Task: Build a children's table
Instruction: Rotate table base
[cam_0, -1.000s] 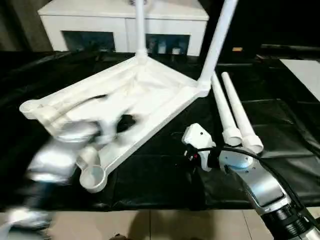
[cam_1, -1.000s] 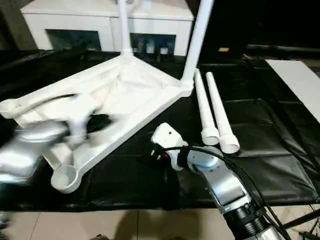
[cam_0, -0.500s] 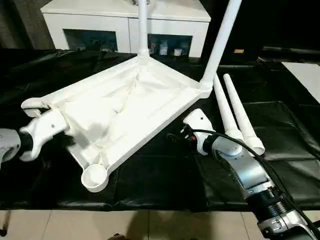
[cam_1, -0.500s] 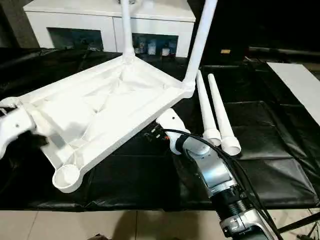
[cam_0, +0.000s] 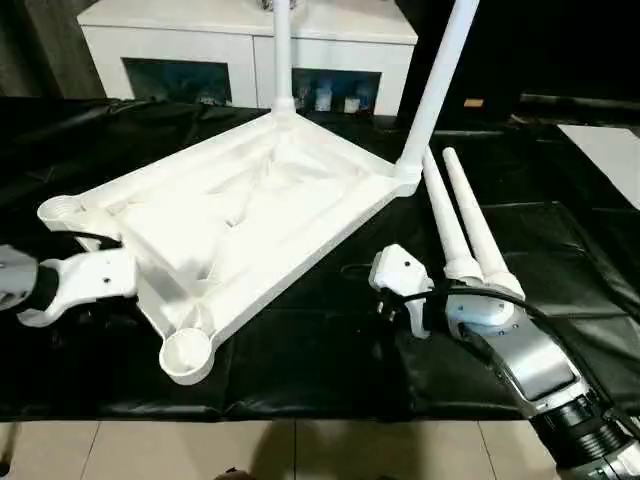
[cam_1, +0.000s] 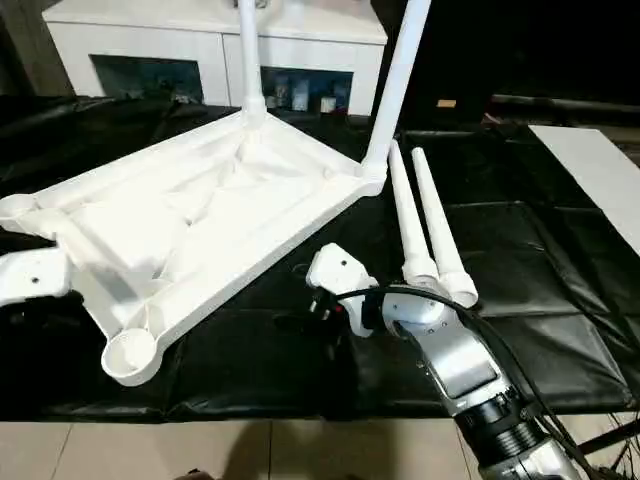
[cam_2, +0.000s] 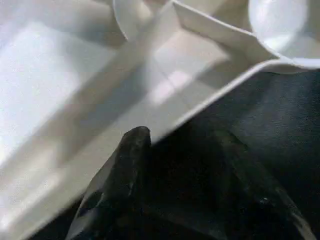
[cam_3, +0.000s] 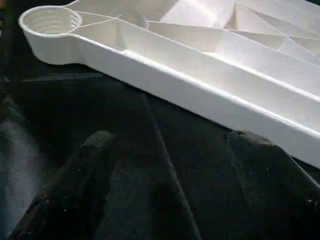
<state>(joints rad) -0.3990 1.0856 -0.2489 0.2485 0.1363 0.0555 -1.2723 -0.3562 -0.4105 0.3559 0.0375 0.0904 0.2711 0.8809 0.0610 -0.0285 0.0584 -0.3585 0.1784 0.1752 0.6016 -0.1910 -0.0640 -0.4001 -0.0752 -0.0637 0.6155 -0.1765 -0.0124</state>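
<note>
While my right fingers (cam_3: 165, 175) gape empty beside the tabletop (cam_0: 240, 215) and my left fingers (cam_2: 175, 170) stand parted at its near edge, it lies ribs-up on black sheeting; two legs (cam_0: 470, 225) lie beside, two upright beyond.

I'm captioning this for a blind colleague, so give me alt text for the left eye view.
An upside-down white tabletop lies on a black-covered surface with two legs already standing in its far corner sockets. Two loose legs lie side by side to its right. The robot's left hand sits by the near left edge, and its right hand is near the loose legs.
</note>
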